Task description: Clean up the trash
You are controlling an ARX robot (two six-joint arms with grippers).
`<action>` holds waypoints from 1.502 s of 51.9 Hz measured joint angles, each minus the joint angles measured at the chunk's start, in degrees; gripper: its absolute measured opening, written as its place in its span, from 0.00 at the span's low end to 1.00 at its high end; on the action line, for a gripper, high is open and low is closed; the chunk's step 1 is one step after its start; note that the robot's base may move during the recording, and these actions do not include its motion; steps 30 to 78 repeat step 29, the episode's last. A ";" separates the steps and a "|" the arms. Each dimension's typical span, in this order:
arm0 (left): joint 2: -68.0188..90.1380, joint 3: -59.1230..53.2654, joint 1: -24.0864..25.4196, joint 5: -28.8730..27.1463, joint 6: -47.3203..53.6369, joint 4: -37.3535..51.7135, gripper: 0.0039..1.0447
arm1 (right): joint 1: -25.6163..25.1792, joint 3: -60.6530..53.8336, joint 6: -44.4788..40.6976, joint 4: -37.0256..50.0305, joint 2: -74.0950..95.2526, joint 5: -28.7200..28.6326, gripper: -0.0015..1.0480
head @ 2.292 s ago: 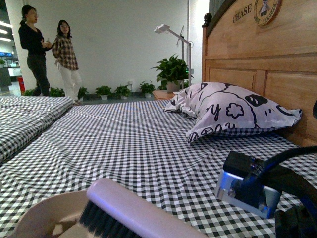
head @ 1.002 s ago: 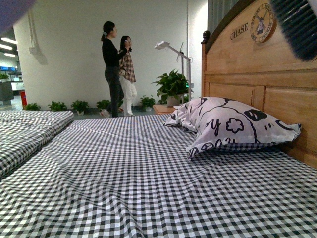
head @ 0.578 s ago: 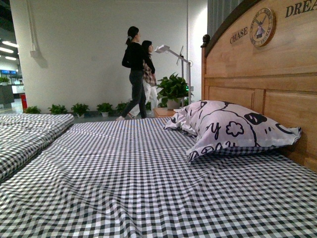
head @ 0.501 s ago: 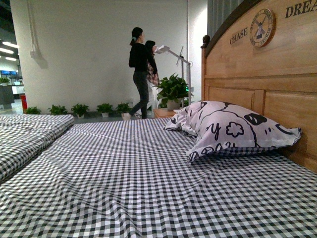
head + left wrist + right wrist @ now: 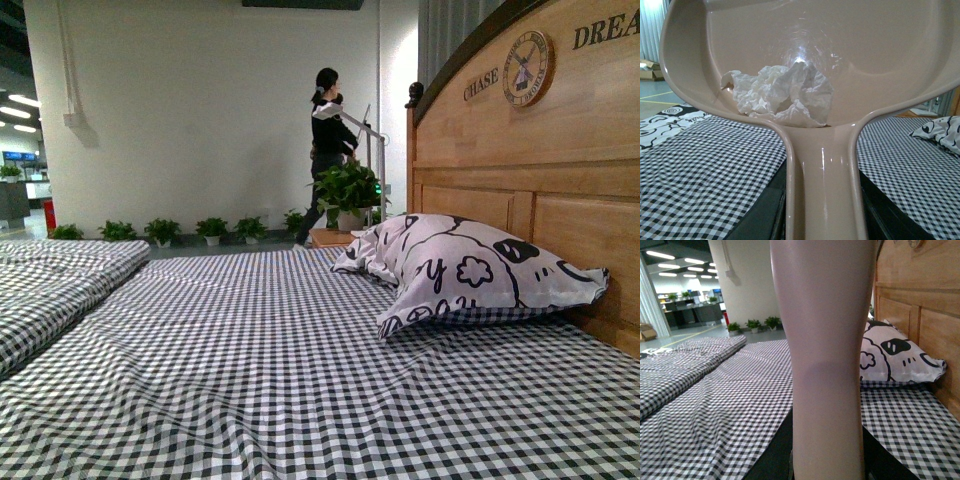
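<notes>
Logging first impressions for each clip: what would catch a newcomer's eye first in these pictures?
Probably the crumpled white paper lying in the beige dustpan, which fills the left wrist view above the checked bedsheet. Next, in the front view, the black-and-white patterned pillow against the wooden headboard. The right wrist view is partly blocked by a pale handle.

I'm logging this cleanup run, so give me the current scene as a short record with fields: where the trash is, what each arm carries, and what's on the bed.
trash: crumpled white paper wad lying inside the pale beige plastic dustpan
left arm: carries the dustpan by its handle; fingers visible on both sides
right arm: pale lilac brush handle in its wrist view; fingers visible on both sides
bed: black-and-white checked sheet, no loose trash seen in the front view
pillow: black-and-white patterned pillow lying by the wooden headboard
</notes>
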 joint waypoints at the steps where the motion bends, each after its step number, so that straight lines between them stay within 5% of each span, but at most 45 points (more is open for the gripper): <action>1: 0.00 0.00 -0.02 0.00 -0.04 0.00 0.26 | 0.00 -0.07 0.00 0.00 0.00 0.02 0.17; 78: -0.02 -0.02 -0.04 -0.04 -0.13 0.00 0.26 | 0.02 -0.09 -0.02 0.02 -0.11 0.00 0.17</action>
